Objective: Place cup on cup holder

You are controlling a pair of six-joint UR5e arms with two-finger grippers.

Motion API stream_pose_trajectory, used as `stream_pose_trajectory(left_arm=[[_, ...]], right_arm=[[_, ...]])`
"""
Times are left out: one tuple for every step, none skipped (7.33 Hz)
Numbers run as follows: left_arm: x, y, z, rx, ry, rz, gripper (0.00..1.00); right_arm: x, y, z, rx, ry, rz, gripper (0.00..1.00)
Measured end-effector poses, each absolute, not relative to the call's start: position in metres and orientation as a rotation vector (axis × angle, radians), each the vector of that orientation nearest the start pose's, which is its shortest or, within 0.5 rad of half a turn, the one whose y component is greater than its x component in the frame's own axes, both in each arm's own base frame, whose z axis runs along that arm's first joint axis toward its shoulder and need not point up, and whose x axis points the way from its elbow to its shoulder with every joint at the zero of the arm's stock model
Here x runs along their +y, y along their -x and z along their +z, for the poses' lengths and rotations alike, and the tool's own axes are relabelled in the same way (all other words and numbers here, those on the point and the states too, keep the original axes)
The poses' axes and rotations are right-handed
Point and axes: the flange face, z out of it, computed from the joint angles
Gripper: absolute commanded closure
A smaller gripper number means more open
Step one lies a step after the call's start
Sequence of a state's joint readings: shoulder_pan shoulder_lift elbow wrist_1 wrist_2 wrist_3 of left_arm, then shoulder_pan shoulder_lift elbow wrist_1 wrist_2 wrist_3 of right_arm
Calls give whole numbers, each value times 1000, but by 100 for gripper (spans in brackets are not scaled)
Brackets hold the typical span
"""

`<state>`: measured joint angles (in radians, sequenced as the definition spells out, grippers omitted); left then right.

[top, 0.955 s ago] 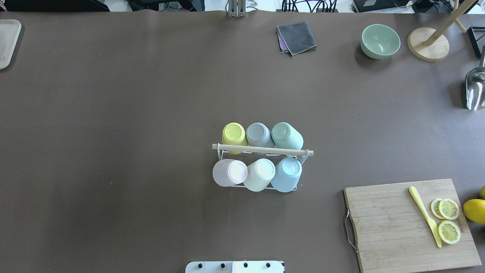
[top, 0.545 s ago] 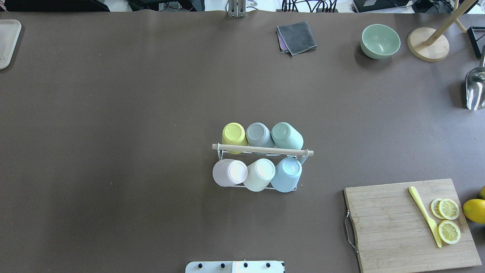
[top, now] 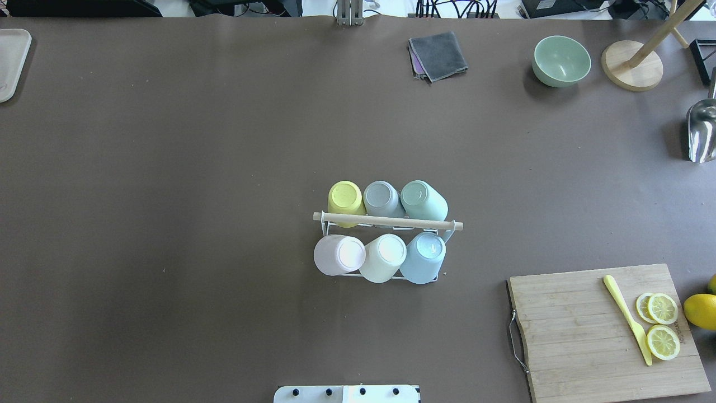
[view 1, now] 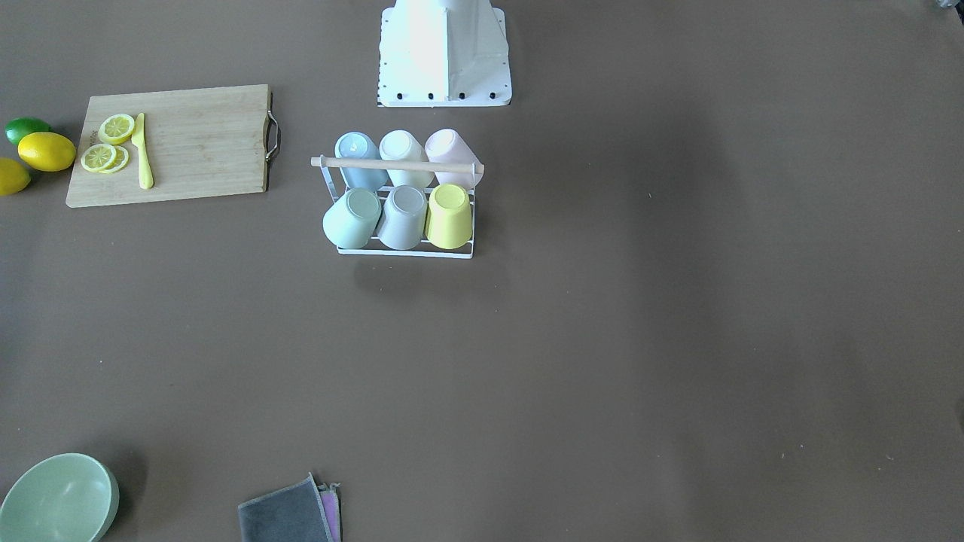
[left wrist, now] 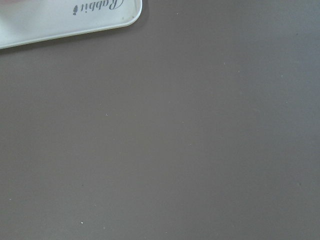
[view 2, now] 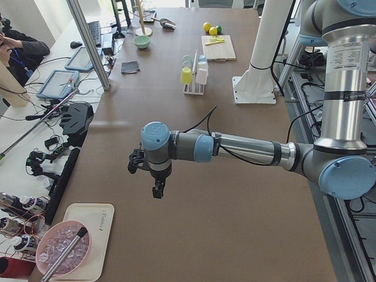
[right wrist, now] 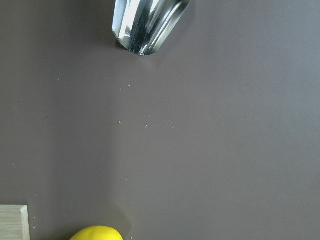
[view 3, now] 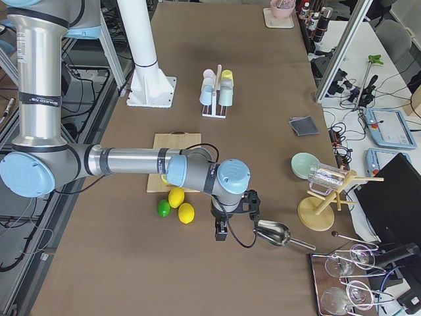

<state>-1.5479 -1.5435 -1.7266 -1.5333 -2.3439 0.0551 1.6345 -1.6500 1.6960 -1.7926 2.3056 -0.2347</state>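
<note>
The white wire cup holder (top: 391, 221) with a wooden rod handle stands mid-table, also in the front-facing view (view 1: 392, 162). Several pastel cups sit upside down on its prongs: yellow (top: 345, 198), grey (top: 382, 197) and mint (top: 422, 198) at the back, pink (top: 338, 254), cream (top: 383, 257) and blue (top: 423, 257) at the front. My left gripper (view 2: 157, 192) hangs over the table's left end, far from the holder. My right gripper (view 3: 220, 234) hangs over the right end. Both show only in side views, so I cannot tell if they are open or shut.
A cutting board (top: 607, 330) with lemon slices and a yellow knife lies front right, with lemons (view 3: 176, 197) beside it. A metal scoop (top: 701, 131), green bowl (top: 561, 60), wooden stand (top: 632, 65) and grey cloth (top: 438, 55) are at the back right. A white tray (view 2: 88, 241) is at the left end.
</note>
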Motion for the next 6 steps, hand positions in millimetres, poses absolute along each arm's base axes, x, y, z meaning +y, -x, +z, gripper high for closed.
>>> stream_pose_trajectory(left_arm=[[-486, 53, 606, 771, -107, 113, 1], [-487, 53, 615, 771, -112, 116, 1], [-488, 53, 620, 771, -115, 117, 1], [-488, 52, 622, 771, -117, 118, 1], [-488, 52, 622, 770, -118, 118, 1], [-489, 52, 622, 770, -119, 117, 1]], right_arm=[[-439, -95, 658, -750, 57, -98, 0], [-440, -95, 657, -750, 57, -97, 0], [-440, -95, 656, -750, 57, -97, 0], [-440, -95, 656, -750, 57, -97, 0], [-440, -95, 656, -750, 57, -97, 0], [-440, -95, 656, -750, 58, -97, 0]])
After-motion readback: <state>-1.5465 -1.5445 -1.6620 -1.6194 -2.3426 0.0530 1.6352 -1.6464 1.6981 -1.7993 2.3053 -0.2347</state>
